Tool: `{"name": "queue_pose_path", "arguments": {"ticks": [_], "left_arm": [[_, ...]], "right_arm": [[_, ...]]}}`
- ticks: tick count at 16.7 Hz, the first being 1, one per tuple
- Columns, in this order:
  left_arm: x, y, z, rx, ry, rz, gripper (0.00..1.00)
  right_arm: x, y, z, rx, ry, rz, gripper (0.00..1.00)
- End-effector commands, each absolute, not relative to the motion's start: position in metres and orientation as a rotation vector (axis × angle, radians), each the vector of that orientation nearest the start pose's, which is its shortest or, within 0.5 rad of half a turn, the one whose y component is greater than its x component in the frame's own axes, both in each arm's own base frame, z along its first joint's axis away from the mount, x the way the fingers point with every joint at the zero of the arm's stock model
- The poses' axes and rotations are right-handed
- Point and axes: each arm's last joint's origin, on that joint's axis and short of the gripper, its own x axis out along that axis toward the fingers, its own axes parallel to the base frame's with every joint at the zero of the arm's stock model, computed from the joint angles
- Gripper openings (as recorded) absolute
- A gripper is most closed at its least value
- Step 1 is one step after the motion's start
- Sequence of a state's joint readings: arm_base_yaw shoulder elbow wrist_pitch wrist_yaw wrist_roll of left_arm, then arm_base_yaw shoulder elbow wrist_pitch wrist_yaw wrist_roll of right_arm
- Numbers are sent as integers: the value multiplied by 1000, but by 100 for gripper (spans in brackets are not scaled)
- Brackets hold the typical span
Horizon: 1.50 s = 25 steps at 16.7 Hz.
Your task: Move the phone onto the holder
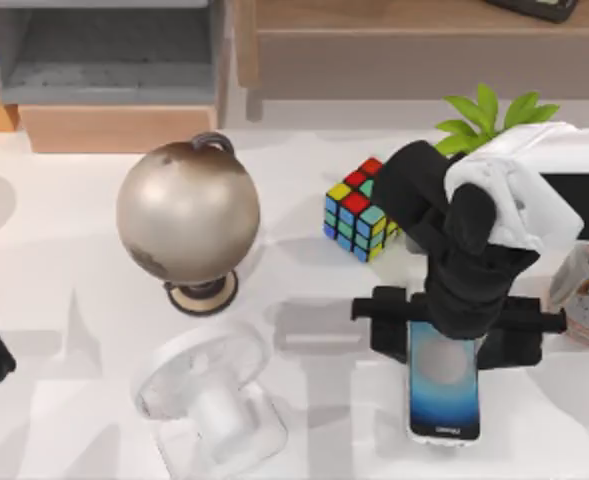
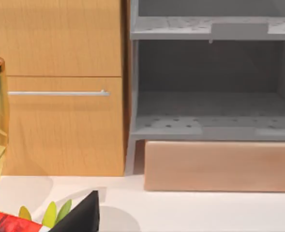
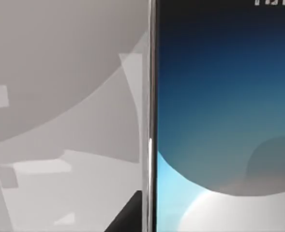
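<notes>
Lower right of the top view, your right gripper (image 1: 452,325) covers the phone (image 1: 443,392) on the table, grip unreadable, so a skewed release could later tip it off the holder.

You have a white table (image 1: 64,260) carrying a globe (image 1: 188,212) left of centre, a colourful cube (image 1: 359,222) right of it, a clear stand (image 1: 212,408) at the lower middle, and the phone (image 1: 443,393) at lower right.

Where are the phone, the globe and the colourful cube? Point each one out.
phone (image 1: 444,385): top view, lower part of its screen.
globe (image 1: 187,210): top view, middle of the sphere.
colourful cube (image 1: 359,212): top view, its upper face.
</notes>
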<state>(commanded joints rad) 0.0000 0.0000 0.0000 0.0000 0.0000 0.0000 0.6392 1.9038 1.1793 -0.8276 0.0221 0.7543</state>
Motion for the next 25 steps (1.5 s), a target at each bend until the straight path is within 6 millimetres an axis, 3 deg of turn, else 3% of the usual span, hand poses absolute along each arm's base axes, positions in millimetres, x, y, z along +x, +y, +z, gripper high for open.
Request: {"name": "queue_pose_path", "arguments": {"ticks": [2, 4, 7, 10, 14, 17, 21, 25], "left_arm": [[106, -1, 160, 0, 0, 0, 100], [106, -1, 160, 0, 0, 0, 100], [106, -1, 160, 0, 0, 0, 100], [106, -1, 160, 0, 0, 0, 100], [106, -1, 160, 0, 0, 0, 100], [106, -1, 160, 0, 0, 0, 100], [106, -1, 160, 0, 0, 0, 100], [106, -1, 160, 0, 0, 0, 100]], "right_arm": [[272, 203, 137, 93, 1527, -75, 0], [279, 204, 157, 137, 1468, -14, 0], [297, 196, 199, 225, 1322, 124, 0], [317, 172, 246, 293, 1128, 256, 0], [336, 111, 301, 297, 842, 352, 0], [340, 53, 326, 231, 664, 350, 0], [327, -26, 336, 96, 515, 294, 0], [294, -93, 326, -33, 449, 238, 0]]}}
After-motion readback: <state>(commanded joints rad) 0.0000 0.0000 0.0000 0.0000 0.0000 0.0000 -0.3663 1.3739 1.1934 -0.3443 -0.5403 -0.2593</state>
